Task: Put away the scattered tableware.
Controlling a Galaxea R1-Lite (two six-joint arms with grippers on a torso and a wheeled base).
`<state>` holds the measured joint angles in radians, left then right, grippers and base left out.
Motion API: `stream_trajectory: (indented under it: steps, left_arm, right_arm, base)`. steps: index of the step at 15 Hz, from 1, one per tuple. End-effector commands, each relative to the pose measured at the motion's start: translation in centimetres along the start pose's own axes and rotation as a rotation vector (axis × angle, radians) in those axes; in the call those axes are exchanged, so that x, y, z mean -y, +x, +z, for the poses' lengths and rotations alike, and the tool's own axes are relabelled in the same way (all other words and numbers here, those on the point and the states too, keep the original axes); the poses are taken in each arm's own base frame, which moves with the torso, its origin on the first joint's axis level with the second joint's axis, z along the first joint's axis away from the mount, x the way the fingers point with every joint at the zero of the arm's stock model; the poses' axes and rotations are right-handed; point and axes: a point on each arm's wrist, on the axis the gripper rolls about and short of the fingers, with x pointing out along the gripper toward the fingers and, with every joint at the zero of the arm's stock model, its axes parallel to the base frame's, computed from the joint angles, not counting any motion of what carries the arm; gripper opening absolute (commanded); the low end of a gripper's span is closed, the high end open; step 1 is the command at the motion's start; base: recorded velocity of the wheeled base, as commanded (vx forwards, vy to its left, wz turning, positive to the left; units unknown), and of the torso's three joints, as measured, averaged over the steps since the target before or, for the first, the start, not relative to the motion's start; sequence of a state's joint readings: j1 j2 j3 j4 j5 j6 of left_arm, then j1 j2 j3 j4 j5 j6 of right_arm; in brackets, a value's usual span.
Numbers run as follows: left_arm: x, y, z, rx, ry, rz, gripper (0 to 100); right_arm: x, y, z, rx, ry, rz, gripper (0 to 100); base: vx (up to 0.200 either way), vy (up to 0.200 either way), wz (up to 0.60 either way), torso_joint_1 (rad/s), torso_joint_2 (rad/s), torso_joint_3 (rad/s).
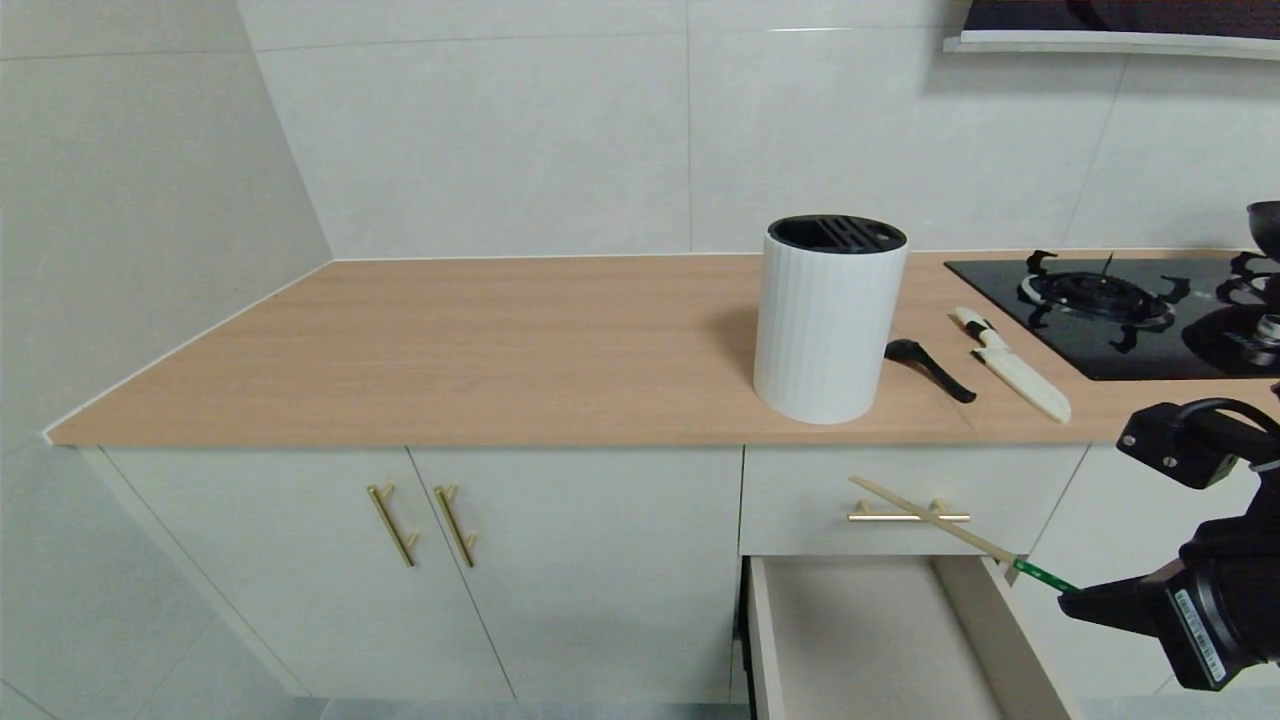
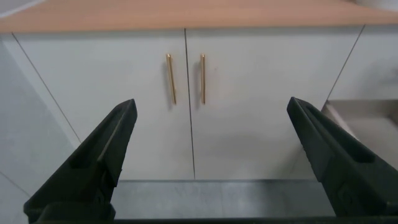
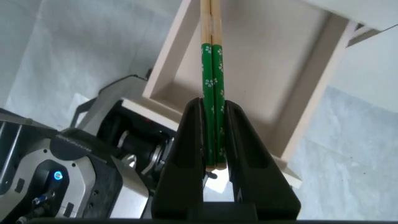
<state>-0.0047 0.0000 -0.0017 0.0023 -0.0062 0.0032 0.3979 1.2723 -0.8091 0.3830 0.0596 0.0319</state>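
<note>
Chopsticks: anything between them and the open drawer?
Nothing visible. The right gripper holds the chopsticks above the drawer, which is pulled out, its inside bare. The holder, ladle and knife sit up on the counter.

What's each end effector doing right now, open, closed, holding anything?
Left end effector: open, holding nothing.
Right end effector: closed on the chopsticks.
</note>
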Motion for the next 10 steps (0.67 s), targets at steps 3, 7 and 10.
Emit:
stream_trajectory:
  steps: [3,7,10]
  left_arm:
    - [0.00,0.00,0.00,0.001,0.000,0.000,100]
    - [0.00,0.00,0.00,0.001,0.000,0.000,100]
    - [0.00,0.00,0.00,0.001,0.000,0.000,100]
  right_arm:
    - [-0.01,0.65,0.02,-0.027,0.000,0.003,0]
    - [0.01,1.01,0.06,-0.041,0.001,0.002,0]
    - [0.03,1.36,-0.05,-0.056,0.002,0.002,0]
  base:
    - [0.000,0.000,0.00,-0.198,0.48,0.269]
    - [0.000,0.000,0.00,-0.192,0.49,0.289]
    - [0.000,0.000,0.00,-0.173,0.48,0.290]
